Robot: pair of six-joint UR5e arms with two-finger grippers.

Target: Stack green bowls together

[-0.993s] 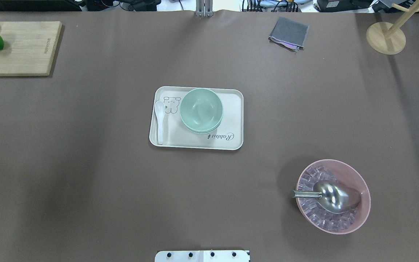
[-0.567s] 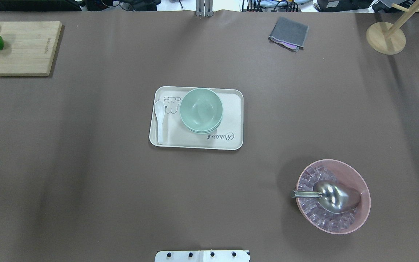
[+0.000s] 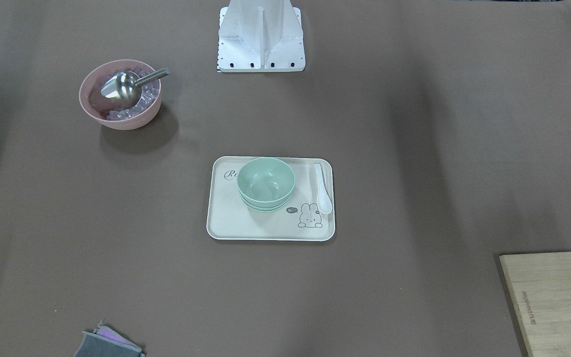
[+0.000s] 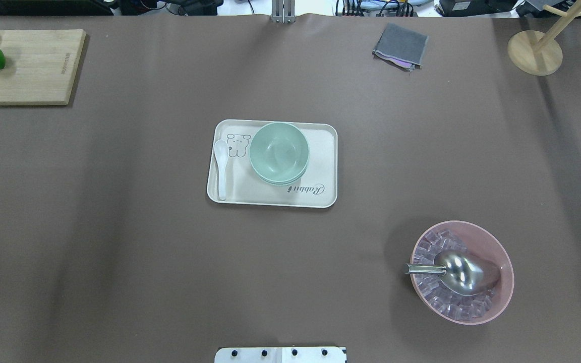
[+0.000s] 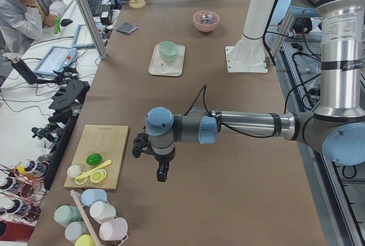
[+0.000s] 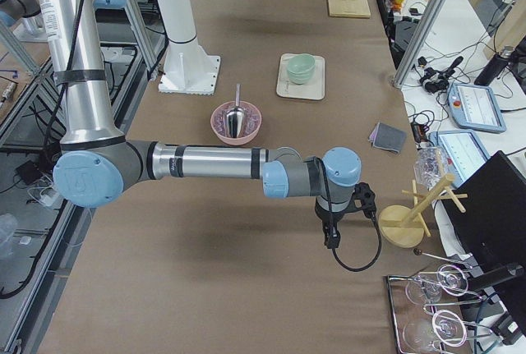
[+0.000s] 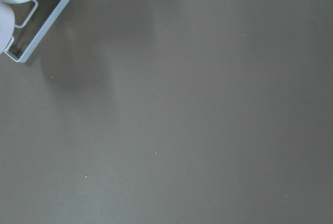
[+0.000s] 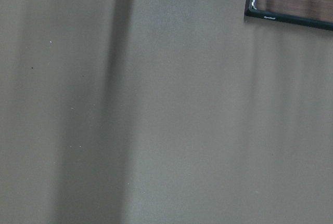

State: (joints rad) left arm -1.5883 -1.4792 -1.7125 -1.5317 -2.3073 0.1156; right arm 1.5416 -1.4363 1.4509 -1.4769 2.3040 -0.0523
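The green bowls sit nested in one stack on a cream tray at the table's middle; the stack also shows in the front-facing view and both side views. The left gripper hangs over bare table near the cutting board, far from the stack. The right gripper hangs near the wooden stand at the other end. Both show only in the side views, so I cannot tell whether they are open or shut.
A white spoon lies on the tray. A pink bowl holds ice cubes and a metal scoop. A cutting board with fruit, a grey cloth and a wooden stand line the far edge.
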